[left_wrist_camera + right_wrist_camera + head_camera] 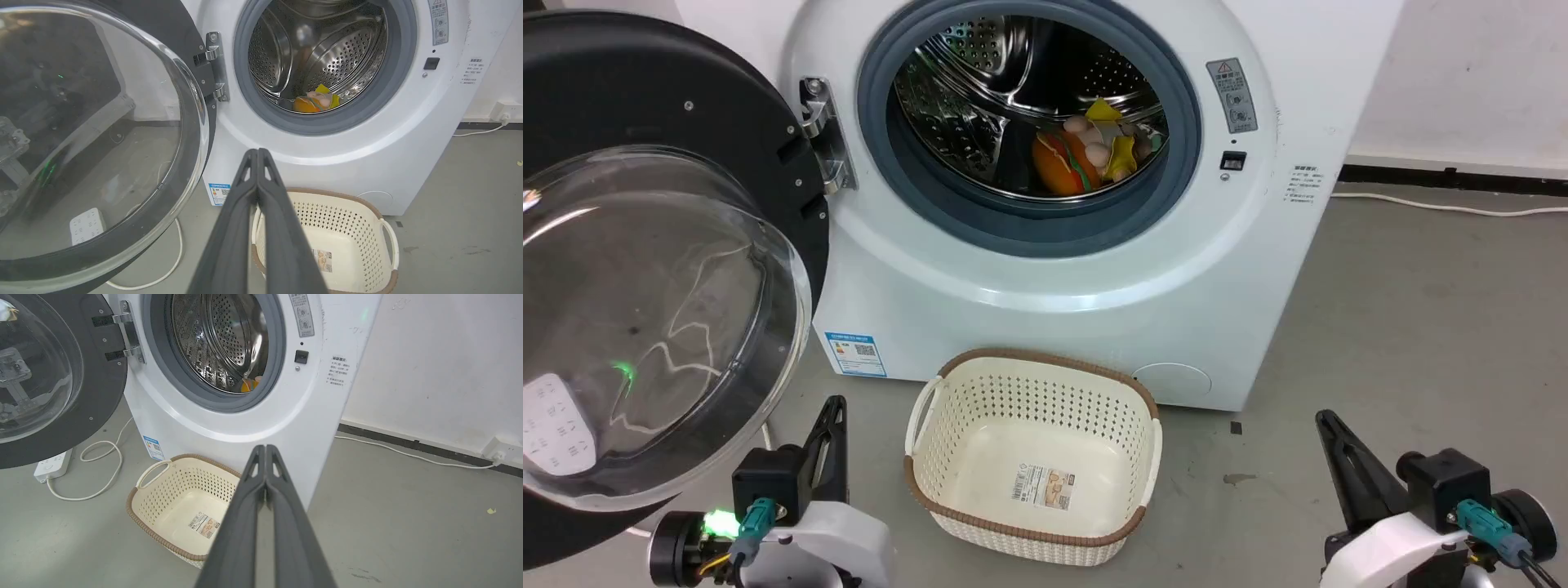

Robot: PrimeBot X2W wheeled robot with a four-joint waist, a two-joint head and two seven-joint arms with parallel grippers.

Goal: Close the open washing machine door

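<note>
door [645, 90] is swung wide open at far left, on its hinge [825, 135]. left tool [257, 155] is pinched shut and empty, low beside the door. Risks: tip skids off the glass bulge; swing may clip the basket [1143, 457]; a soft push won't latch. right tool [265, 449] is shut and empty, well apart.

- Floor [1421, 327]: grey concrete, smooth, w/ few small dark stains.
- Wall [441, 355]: white, plain, some faint marks.
- Dark skirting [408, 444] along bottom of wall.
- White cable [392, 451] on floor near skirting, goes to wall socket [504, 451].
- White power strip [53, 467] on floor, its cord [86, 497] in loose loop.
</note>
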